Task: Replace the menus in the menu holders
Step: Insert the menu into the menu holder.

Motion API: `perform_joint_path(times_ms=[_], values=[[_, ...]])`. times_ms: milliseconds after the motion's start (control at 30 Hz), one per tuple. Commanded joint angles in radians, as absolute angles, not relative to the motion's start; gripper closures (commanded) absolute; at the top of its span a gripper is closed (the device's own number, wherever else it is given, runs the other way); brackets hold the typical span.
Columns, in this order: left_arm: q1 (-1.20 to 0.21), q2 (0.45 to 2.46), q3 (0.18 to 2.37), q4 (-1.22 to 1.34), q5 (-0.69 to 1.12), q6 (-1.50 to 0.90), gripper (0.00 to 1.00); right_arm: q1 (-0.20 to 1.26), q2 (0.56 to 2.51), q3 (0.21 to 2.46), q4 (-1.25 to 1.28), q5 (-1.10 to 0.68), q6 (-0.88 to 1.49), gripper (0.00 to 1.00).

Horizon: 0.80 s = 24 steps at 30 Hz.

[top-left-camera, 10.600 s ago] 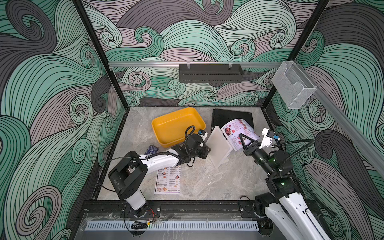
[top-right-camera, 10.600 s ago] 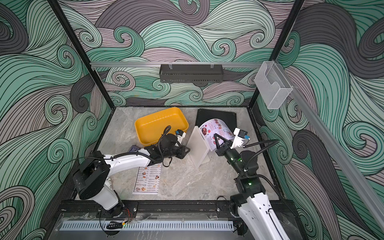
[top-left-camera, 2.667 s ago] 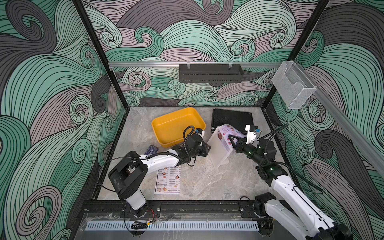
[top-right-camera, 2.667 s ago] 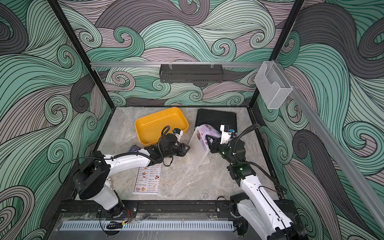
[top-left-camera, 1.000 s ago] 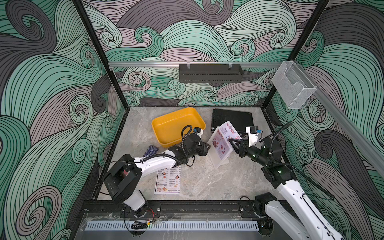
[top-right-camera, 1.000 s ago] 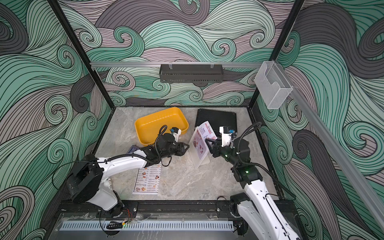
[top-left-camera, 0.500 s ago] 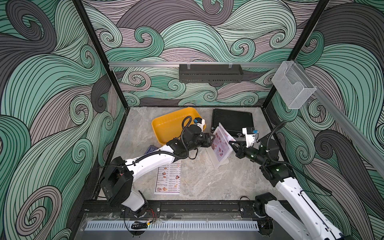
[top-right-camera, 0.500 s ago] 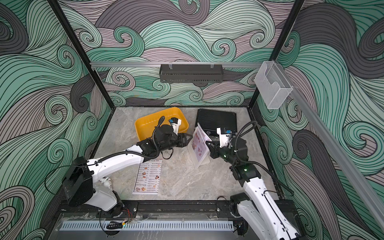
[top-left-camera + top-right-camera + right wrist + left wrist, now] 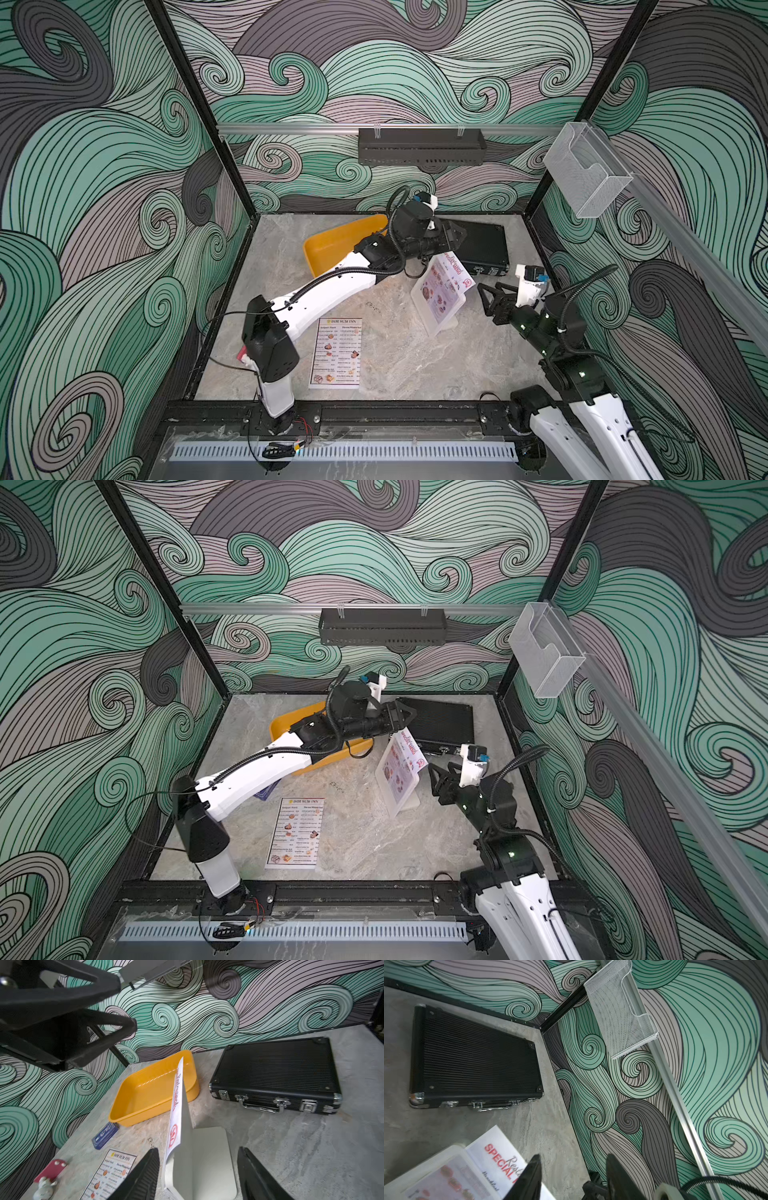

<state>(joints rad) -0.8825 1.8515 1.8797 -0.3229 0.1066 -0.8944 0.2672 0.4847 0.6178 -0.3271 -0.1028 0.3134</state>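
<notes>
Right wrist view shows you the right gripper (image 9: 197, 1149) with its jaws spread wide and nothing between them. It faces the thin edge of the menu holder (image 9: 186, 1126), which stands on its foot on the tabletop (image 9: 291, 1147). In both top views that gripper sits just right of the holder, apart from it. The pink special menu (image 9: 441, 291) is inside the holder, its headed end sticking out past the panel's top edge. Your left gripper (image 9: 460, 240) hovers over that exposed end. In the left wrist view its jaws are parted with only tabletop and wall showing between them and the sheet's corner beside one finger, so it grips nothing. The white Dim Sum Inn menu (image 9: 337, 353) lies flat on the near-left part of the tabletop, well apart from both grippers.
</notes>
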Motion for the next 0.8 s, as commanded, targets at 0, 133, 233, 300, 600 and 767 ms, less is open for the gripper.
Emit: perform_joint_path(times_ms=[0, 133, 233, 300, 600, 767], values=[[-0.923, 1.960, 2.099, -0.654, 0.027, -0.917, 0.51, 0.270, 0.468, 0.663, -0.427, -0.004, 0.298, 0.38], [-0.953, 2.125, 2.397, -0.896, -0.027, -0.893, 0.51, 0.270, 0.438, 0.670, -0.450, 0.008, 0.297, 0.39], [-0.982, 2.220, 2.546, -0.961, -0.055, -0.861, 0.51, 0.270, 0.421, 0.665, -0.460, 0.013, 0.303, 0.39], [-0.990, 2.243, 2.562, -0.962, -0.072, -0.842, 0.51, 0.270, 0.415, 0.667, -0.469, 0.018, 0.304, 0.39], [-0.995, 2.275, 2.561, -1.020, -0.117, -0.806, 0.52, 0.270, 0.390, 0.670, -0.483, 0.024, 0.304, 0.39], [-1.000, 2.251, 2.547, -1.042, -0.161, -0.779, 0.52, 0.270, 0.391, 0.660, -0.483, 0.012, 0.306, 0.39]])
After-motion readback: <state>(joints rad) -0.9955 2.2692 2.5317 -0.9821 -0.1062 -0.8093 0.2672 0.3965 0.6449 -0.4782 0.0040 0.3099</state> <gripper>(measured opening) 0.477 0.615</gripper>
